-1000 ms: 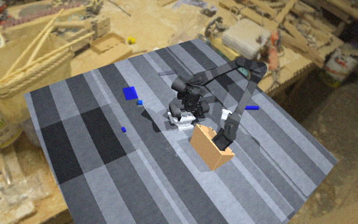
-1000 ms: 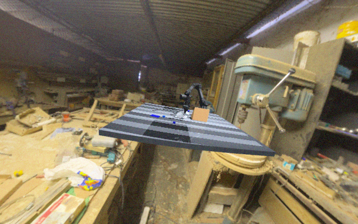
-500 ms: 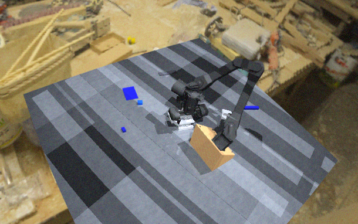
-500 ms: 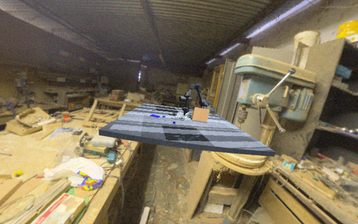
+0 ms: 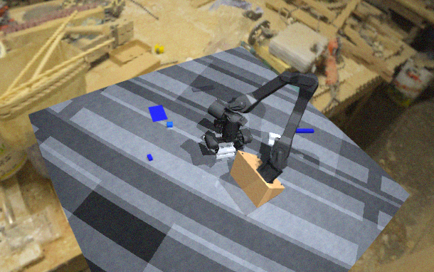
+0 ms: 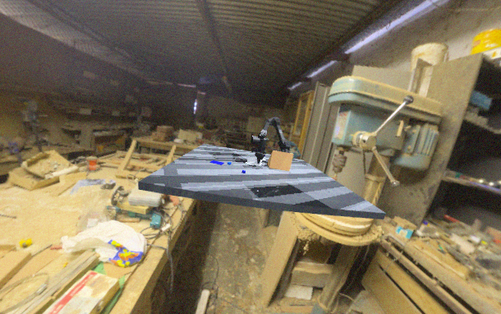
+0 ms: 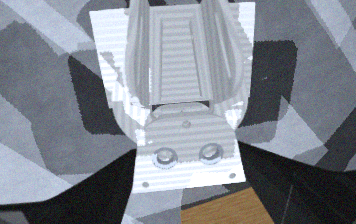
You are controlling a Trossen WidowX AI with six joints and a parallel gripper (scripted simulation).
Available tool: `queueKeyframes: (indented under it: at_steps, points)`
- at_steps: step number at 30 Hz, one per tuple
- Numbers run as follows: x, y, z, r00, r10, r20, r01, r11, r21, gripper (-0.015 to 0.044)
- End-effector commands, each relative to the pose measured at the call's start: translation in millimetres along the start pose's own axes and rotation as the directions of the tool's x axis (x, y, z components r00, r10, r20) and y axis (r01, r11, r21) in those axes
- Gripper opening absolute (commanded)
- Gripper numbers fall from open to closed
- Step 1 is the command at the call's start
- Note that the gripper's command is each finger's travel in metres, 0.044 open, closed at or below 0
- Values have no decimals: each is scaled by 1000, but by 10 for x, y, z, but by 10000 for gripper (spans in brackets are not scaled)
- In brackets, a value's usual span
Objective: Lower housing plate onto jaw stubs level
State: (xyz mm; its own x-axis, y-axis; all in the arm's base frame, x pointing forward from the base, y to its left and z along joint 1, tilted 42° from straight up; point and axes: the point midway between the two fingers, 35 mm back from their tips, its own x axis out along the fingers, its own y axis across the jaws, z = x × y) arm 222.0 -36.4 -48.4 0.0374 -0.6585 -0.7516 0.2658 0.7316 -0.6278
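Observation:
The white housing plate [image 7: 190, 172] [image 5: 226, 146] has two round holes, with silvery round ends showing in them. My gripper [image 7: 185, 149] [image 5: 228, 142] [image 6: 259, 159] is shut on it, one black finger at each side edge. Two pale jaws, a left jaw [image 7: 139, 60] and a right jaw [image 7: 227, 55], run side by side from under the plate's far edge. They lie over a white base [image 7: 106, 35] [image 5: 225, 155]. The plate is over the near ends of the jaws and looks close to level. Any gap beneath it is hidden, so its seating cannot be told.
A wooden box [image 5: 245, 178] [image 6: 281, 160] [image 7: 225, 207] stands close beside the assembly, by the arm's base. A small white piece [image 5: 274, 138] and a blue bar [image 5: 305, 131] lie beyond it. A blue square [image 5: 157, 113] and small blue blocks [image 5: 169, 124] [image 5: 149, 157] lie left.

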Motion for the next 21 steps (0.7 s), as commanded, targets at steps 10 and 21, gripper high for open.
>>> queueKeyframes:
  at_steps: [10, 21]
  points:
    - [14, -4, -2, 1000, -4, 1, 4, 1000, -6, 351]
    - [34, -4, -3, 1000, -4, 1, 4, 1000, -7, 351]
